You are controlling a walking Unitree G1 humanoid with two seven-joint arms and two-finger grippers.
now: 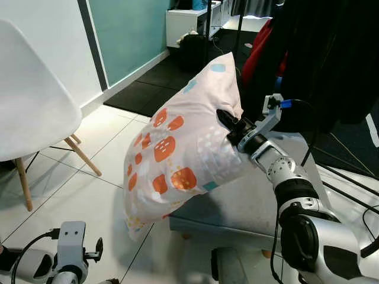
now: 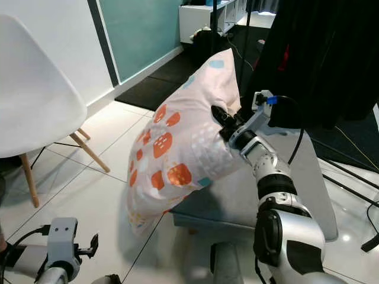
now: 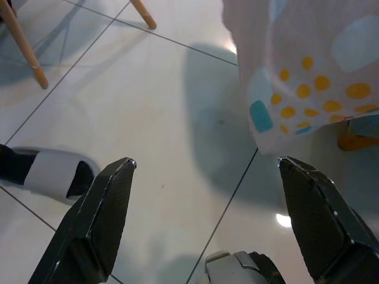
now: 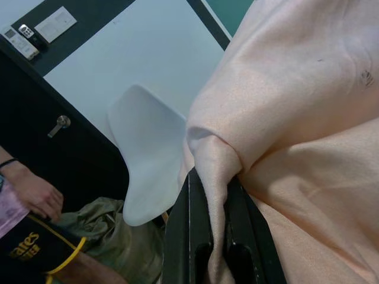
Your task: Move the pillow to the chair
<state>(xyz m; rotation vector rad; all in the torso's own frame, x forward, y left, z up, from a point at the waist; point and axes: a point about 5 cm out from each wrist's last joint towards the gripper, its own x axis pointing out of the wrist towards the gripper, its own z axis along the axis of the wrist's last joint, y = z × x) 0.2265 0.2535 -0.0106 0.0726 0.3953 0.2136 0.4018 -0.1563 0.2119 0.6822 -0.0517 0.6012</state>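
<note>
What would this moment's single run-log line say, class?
stage: carrying | right gripper: shut on pillow, held off the floor | left gripper: open, low, idle | chair: to robot's left, pillow not yet on it

Bright, even light; floor (image 3: 177, 148) glare; perhaps slight edge softness.

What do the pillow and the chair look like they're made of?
Pillow: soft woven fabric, probably cotton, matte; it creases and bunches where the right gripper pinches it. Chair: smooth white moulded shell, likely plastic, with a faint sheen, on pale legs that look like wood.
</note>
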